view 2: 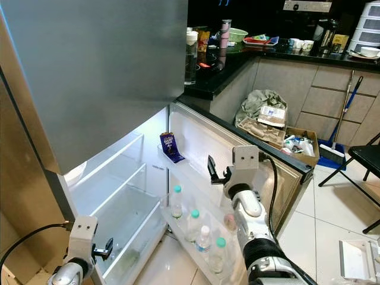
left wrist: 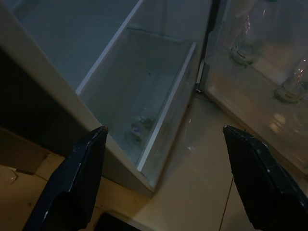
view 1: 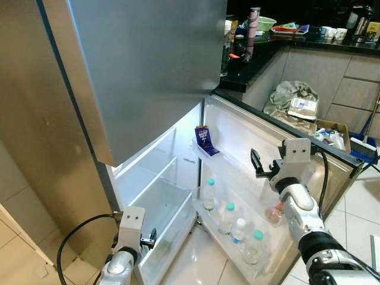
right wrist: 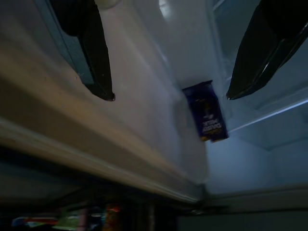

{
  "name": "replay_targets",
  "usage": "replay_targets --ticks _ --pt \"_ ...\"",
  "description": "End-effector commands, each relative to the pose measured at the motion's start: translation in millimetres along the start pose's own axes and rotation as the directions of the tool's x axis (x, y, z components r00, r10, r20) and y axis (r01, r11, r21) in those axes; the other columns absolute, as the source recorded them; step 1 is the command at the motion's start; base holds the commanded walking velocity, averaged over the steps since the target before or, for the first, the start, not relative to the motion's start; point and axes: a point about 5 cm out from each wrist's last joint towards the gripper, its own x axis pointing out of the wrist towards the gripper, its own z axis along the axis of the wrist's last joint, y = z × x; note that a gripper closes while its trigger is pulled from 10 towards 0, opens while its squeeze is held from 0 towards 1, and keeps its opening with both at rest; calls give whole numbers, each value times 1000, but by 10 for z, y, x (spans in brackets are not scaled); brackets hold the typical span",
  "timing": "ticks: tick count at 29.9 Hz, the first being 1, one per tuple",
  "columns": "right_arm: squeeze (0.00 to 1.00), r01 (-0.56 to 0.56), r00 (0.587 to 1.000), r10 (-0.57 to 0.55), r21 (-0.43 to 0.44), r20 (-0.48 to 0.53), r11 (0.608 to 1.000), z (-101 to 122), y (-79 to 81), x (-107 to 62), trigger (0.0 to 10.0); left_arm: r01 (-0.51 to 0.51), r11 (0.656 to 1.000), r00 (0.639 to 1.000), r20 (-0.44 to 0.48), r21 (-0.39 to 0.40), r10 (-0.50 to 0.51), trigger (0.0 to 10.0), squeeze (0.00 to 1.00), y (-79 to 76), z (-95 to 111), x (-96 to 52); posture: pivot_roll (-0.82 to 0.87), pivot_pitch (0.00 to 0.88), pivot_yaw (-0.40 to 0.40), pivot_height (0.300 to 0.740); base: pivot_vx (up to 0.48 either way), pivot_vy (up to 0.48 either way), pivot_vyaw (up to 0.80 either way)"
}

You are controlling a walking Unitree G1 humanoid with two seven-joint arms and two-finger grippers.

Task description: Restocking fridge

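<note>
The fridge's lower door (view 1: 237, 133) stands wide open. Its bottom rack holds several clear water bottles (view 1: 227, 217) with teal caps and a pinkish bottle (view 1: 274, 214). A dark blue chocolate pack (view 1: 203, 139) leans in the small upper door shelf, and the right wrist view shows the same chocolate pack (right wrist: 208, 113). My right gripper (view 1: 256, 160) is raised in front of the door's inner wall, open and empty, to the right of the pack. My left gripper (view 1: 151, 237) hangs low, open, by the pulled-out crisper drawer (left wrist: 168, 106), which looks nearly empty.
The steel upper door (view 1: 148, 59) juts out overhead. A black counter (view 1: 261, 47) with cups and bowls runs behind the fridge door. A stuffed bag (view 1: 291, 98) and boxes (view 1: 332, 133) lie on the tiled floor to the right. A black chair (view 2: 365, 157) stands at far right.
</note>
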Motion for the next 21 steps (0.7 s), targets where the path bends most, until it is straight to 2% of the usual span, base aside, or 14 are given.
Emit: replay_targets --ticks 1,3,5,6,8,11,13,15,16,17,18,19,20,21 --pt "0 -27 1000 27 8 10 1000 -8 4 -43 10000 8 1000 1000 -25 2 -8 10000 0 -35 -79 -30 -15 110 -33 740 0 0 0" --pt "0 -36 999 35 21 35 999 23 0 -51 10000 9 1000 1000 -25 4 -9 10000 0 -34 -81 -33 -15 110 -33 740 0 0 0" --pt "0 -31 992 29 11 125 999 157 -38 -65 10000 6 1000 1000 -22 5 -6 10000 0 -21 -85 -40 -19 110 -33 740 0 0 0" --pt "0 -31 992 29 11 125 999 157 -38 -65 10000 6 1000 1000 -22 5 -6 10000 0 -21 -85 -40 -19 110 -33 740 0 0 0" --pt "0 -11 982 12 -6 190 1000 255 -72 -88 10000 5 1000 1000 -19 3 -5 10000 0 -15 -89 -45 -21 108 -32 740 0 0 0" --pt "0 -5 975 3 9 223 1000 311 -76 -112 10000 7 1000 1000 -16 -5 -7 10000 0 -21 -93 -49 -24 105 -29 740 0 0 0" --pt "0 -59 972 30 120 232 991 345 -17 -111 10000 10 1000 1000 -13 -19 -10 10000 0 -39 -96 -49 -31 99 -28 740 0 0 0" --pt "0 -59 972 30 120 232 991 345 -17 -111 10000 10 1000 1000 -13 -19 -10 10000 0 -39 -96 -49 -31 99 -28 740 0 0 0" --pt "0 -88 971 47 170 233 982 353 11 -108 10000 11 1000 1000 -13 -23 -11 10000 0 -46 -96 -48 -31 99 -28 740 0 0 0" --pt "0 -167 971 111 269 210 949 337 77 -108 10000 13 1000 1000 -11 -29 -13 10000 0 -58 -94 -46 -33 94 -27 740 0 0 0" --pt "0 -167 971 111 269 210 949 337 77 -108 10000 13 1000 1000 -11 -29 -13 10000 0 -58 -94 -46 -33 94 -27 740 0 0 0" --pt "0 -303 951 262 334 163 893 276 199 -147 10000 15 999 1000 -10 -30 -15 10000 0 -67 -91 -44 -33 90 -27 740 0 0 0" --pt "0 -390 920 374 368 117 844 205 292 -198 10000 16 999 1000 -10 -31 -16 10000 0 -71 -88 -43 -33 90 -27 740 0 0 0" --pt "0 -458 878 479 324 17 828 29 372 -285 10000 16 999 1000 -10 -32 -16 10000 0 -73 -89 -42 -38 82 -26 740 0 0 0"
